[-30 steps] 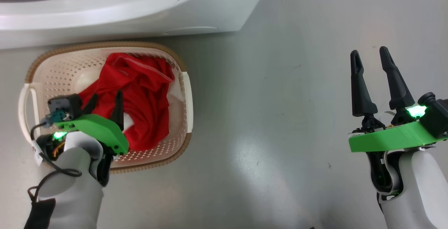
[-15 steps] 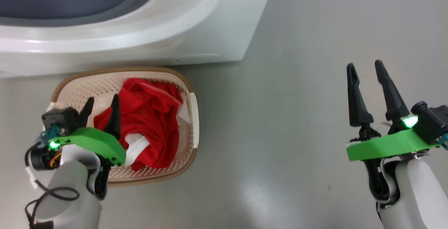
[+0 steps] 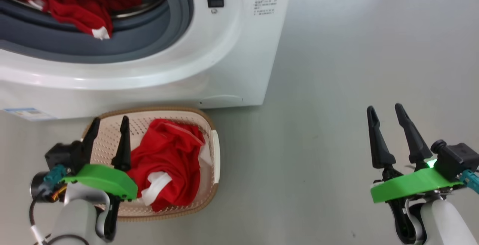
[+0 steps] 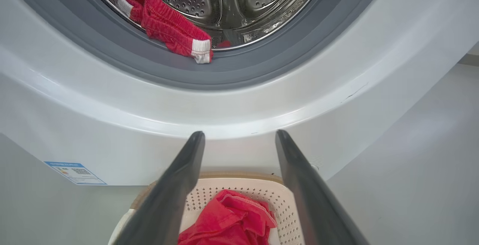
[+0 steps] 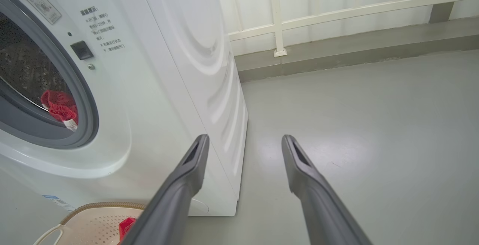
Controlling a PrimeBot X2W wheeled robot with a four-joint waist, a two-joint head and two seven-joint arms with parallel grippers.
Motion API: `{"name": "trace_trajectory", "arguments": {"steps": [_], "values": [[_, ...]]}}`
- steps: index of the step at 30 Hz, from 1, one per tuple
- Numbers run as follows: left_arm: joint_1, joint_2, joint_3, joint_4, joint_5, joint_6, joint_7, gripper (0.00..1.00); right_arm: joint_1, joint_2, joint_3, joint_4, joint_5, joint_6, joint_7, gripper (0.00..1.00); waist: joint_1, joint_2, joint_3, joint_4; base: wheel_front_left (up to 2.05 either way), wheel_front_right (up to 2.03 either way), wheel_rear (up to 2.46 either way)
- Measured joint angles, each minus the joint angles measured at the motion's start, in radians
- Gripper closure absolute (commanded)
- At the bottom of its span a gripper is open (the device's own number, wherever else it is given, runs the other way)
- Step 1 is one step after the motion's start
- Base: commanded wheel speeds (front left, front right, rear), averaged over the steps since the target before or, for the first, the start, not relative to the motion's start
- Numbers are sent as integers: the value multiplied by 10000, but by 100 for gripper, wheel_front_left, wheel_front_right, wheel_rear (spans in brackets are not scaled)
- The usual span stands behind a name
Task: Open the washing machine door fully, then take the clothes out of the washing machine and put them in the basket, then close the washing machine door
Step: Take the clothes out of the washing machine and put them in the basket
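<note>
Head view: left pincer [image 3: 110,119] released over the basket [image 3: 149,109] of clothes [image 3: 168,159]; right pincer [image 3: 384,107] released, empty

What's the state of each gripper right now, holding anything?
Left gripper: open, holding nothing.
Right gripper: open, holding nothing.

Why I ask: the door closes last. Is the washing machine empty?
Not empty: red clothes lie in the washing machine, one white-banded end on its gasket.
</note>
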Motion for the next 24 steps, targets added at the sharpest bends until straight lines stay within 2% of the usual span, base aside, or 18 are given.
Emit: {"name": "trace_trajectory", "arguments": {"steps": [16, 24], "values": [[2535, -33, 148, -2769, 405, 0, 0, 0, 1453, -111, -36, 104, 71, 0, 0, 0, 0, 0, -1892, 113, 0, 0, 0], [3726, -31, 439, -3889, 430, -2, 0, 0, 1847, -134, -82, 0, 90, 0, 0, 0, 0, 0, -2490, 131, 0, 0, 0]]}}
